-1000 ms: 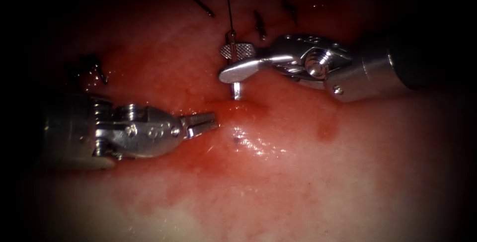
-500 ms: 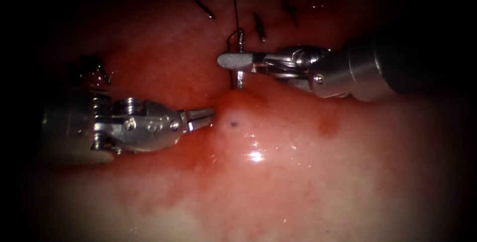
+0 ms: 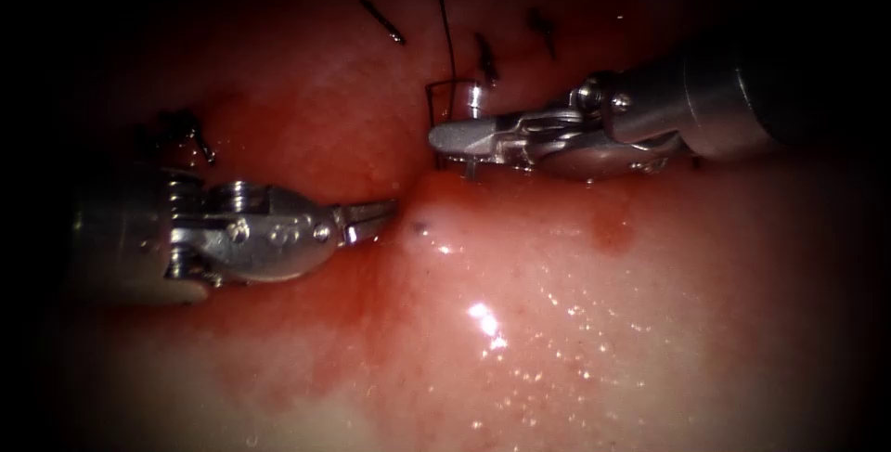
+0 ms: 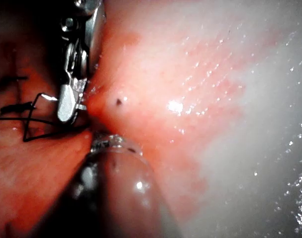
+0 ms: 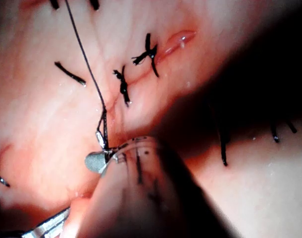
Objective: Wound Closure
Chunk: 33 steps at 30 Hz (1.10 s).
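Surgical practice bench: sutured tissue [image 3: 557,322], steel instruments.

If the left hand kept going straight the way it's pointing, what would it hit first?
Most likely the tissue: the left hand, which holds nothing, points rightward at the raised fold beside the cut, just below where the right hand grips the needle near its thread end. Depth is uncertain.

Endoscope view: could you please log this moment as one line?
right tool: shut on needle near thread end | needle: in tissue | left tool: empty, at tissue edge | thread: trails upward
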Available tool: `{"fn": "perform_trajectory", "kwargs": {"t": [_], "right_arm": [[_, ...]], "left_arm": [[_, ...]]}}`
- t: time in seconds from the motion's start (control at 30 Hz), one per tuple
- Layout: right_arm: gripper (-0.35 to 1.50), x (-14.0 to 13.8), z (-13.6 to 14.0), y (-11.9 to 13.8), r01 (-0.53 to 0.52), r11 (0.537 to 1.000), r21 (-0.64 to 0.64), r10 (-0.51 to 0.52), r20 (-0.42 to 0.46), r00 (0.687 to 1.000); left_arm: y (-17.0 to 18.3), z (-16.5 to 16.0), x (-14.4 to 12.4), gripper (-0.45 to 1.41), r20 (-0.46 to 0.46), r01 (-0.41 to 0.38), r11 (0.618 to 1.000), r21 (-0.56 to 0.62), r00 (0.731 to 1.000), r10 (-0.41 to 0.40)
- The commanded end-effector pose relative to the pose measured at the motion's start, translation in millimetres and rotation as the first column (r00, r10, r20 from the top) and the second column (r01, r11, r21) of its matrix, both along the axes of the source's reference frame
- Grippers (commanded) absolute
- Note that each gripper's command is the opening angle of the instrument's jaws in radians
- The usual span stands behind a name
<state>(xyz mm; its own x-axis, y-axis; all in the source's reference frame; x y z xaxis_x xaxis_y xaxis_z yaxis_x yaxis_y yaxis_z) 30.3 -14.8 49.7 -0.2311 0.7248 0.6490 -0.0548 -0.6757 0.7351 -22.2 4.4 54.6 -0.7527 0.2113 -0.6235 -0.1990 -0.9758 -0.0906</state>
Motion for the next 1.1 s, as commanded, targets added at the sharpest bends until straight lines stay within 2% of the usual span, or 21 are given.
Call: {"fn": "perform_trajectory", "kwargs": {"t": [0.03,0.4,0.7,0.9,1.0,1.1], "right_arm": [[-0.35,1.0,-0.3,-1.2,-0.009,0.999,0.033,0.01,-0.031,0.999],[-0.35,3.5,-2.2,-3.8,-0.054,0.983,0.176,0.077,-0.125,0.989],[-0.35,3.6,-3.1,-5.7,-0.017,0.977,0.214,0.048,-0.139,0.989],[-0.35,2.7,-2.3,-4.8,-0.027,0.976,0.216,0.054,-0.117,0.992],[-0.35,2.4,-1.1,-4.0,-0.025,0.98,0.197,0.045,-0.098,0.994],[-0.35,2.1,0.3,-3.3,-0.022,0.986,0.164,0.034,-0.071,0.997]], "left_arm": [[-0.9,0.5,-0.6,-0.01,0.0,-0.001,1.0,0.003,1.0,0.001],[-1.0,0.5,-0.6,-0.01,-0.004,-0.005,1.0,0.006,1.0,0.005],[-1.1,0.5,-0.5,-0.03,-0.005,-0.007,1.0,0.008,1.0,0.007],[-1.1,-0.6,0.3,-0.05,-0.039,-0.007,1.0,0.012,0.999,0.008],[-0.9,-2.4,0.7,-0.08,-0.057,0.002,1.0,0.024,0.998,-0.001],[-1.1,-4.8,0.8,-0.1,-0.054,0.044,0.999,0.014,0.998,-0.043]]}}
